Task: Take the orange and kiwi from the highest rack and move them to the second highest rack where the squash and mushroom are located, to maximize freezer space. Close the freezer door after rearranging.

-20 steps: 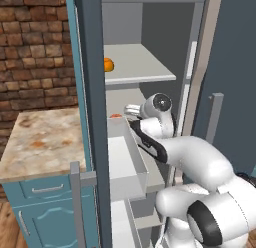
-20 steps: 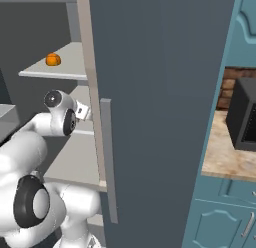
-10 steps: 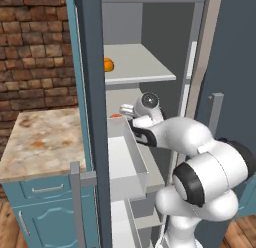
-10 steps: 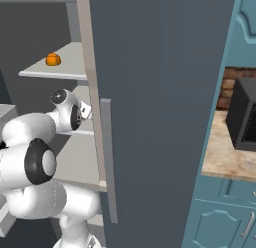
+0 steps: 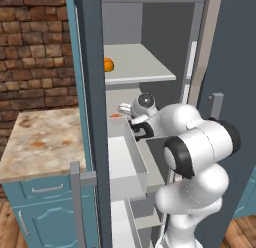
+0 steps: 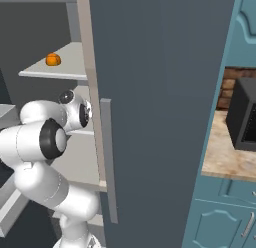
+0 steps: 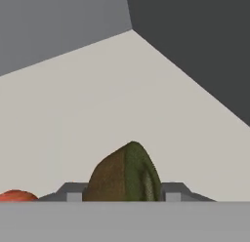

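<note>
My pincer (image 7: 124, 197) grips the kiwi (image 7: 126, 171) over the second rack (image 7: 146, 114), a red thing (image 7: 14, 195) at nine o'clock. The orange (image 5: 108, 64) waits on top; the door (image 6: 165, 112) stays open.

We count one orange (image 5: 108, 64) on the highest rack (image 5: 145, 67), toward 9 o'clock of it. We count one kiwi (image 7: 125, 173), brown and green, at 6 o'clock of the hand view. There is one small red thing (image 7: 17, 195) at 8 o'clock there; what it is we cannot tell. We see two door handles (image 5: 76, 202), two bins inside the open door (image 5: 127, 164), one dark microwave (image 6: 245, 114).
</note>
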Robot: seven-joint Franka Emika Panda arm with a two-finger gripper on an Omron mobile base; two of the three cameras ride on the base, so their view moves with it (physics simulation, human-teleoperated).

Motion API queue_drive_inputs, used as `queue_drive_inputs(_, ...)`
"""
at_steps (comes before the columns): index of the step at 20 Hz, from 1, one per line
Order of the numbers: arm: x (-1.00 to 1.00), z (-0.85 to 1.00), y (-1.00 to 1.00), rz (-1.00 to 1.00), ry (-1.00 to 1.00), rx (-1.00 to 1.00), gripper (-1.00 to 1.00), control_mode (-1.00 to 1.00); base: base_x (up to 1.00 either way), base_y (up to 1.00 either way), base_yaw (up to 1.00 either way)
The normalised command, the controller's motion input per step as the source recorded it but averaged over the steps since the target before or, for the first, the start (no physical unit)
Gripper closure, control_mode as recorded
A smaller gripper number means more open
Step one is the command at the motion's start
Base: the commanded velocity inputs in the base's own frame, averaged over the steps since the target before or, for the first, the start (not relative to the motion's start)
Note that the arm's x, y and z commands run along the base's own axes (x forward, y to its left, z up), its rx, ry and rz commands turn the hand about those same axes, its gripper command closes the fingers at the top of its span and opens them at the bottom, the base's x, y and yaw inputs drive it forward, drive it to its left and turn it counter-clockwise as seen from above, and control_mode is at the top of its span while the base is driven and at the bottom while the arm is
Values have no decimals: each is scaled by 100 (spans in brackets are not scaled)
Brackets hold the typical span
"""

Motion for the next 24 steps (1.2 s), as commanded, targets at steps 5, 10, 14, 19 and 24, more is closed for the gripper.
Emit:
queue_drive_inputs(5, 17, 0, 0, -1, 0, 3, -100, -100, 0, 0, 0)
queue_drive_inputs(10, -24, 16, 0, 0, -4, 2, -100, -100, 0, 0, 0)
queue_drive_inputs(14, -87, 74, -16, 0, -17, 7, -100, -100, 0, 0, 0)
queue_drive_inputs(19, -67, 92, -24, 1, -8, 16, -100, -100, 0, 0, 0)
queue_drive_inputs(24, -68, 100, -7, 14, 1, 23, -100, -100, 0, 0, 0)
